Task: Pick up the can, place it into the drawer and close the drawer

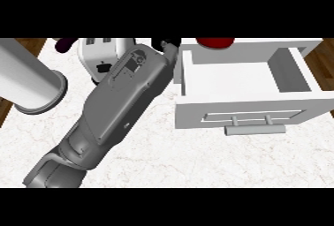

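Beneath the matt grey, smooth-shelled forearm [114,103] lies a bench [195,154] of pale, veined marble-like stone with wood [321,53] showing at its edges, while right of the black hand [168,44] the drawer [241,112] looks smooth, matt white.

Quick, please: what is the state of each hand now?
Left hand: mostly hidden behind its grey forearm; cannot be told.
Right hand: not in view.
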You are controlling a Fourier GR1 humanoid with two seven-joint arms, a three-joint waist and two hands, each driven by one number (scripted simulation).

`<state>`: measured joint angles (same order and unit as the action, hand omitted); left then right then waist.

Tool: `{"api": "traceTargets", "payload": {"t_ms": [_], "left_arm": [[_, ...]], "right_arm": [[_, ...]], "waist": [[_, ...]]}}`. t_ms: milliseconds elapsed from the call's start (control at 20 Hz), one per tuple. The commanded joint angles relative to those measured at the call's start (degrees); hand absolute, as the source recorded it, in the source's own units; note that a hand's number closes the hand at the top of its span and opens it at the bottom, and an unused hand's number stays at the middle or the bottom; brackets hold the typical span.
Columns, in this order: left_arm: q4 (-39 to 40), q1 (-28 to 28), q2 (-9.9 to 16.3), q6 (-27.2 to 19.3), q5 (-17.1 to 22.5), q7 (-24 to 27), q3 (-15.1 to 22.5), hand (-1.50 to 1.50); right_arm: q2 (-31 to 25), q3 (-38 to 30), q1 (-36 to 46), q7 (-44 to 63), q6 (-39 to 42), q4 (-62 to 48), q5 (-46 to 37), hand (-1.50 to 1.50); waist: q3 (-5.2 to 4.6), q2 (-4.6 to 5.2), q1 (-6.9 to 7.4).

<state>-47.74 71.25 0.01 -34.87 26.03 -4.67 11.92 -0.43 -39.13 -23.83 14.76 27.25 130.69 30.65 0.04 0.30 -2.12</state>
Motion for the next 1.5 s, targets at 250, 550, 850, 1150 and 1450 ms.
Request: {"api": "traceTargets", "payload": {"t_ms": [250, 550, 850, 1150, 1450], "left_arm": [[11.09, 8.04, -0.01, -1.22, 8.86, 3.83, 4.67, 1.50], [14.67, 8.84, -0.01, -3.00, 14.40, 6.09, 10.53, 1.50], [17.91, 9.87, -0.01, -5.05, 19.45, 7.84, 14.53, 1.50], [18.81, 7.63, -0.01, -7.41, 22.21, 10.27, 19.11, -1.50], [20.91, 9.27, -0.01, -10.40, 24.51, 10.68, 21.15, -1.50]], "right_arm": [[-1.13, -0.48, 1.21, 1.21, 0.59, -0.66, 0.92, -1.50], [0.36, 2.57, 0.54, 0.21, -1.01, 0.67, -0.29, -1.50], [-1.60, 3.13, 5.87, 3.97, -3.23, 0.18, -2.87, -1.50], [-1.82, 2.42, 6.70, 4.46, -4.48, 0.17, -1.10, -1.50], [-5.24, -0.07, 6.66, 4.58, -2.63, -1.77, 2.15, -1.50]], "waist": [[0.04, 0.16, -0.89], [0.06, 0.23, -1.62], [0.07, 0.65, -2.07], [0.09, 0.75, -3.03], [0.13, 0.93, -3.99]]}}
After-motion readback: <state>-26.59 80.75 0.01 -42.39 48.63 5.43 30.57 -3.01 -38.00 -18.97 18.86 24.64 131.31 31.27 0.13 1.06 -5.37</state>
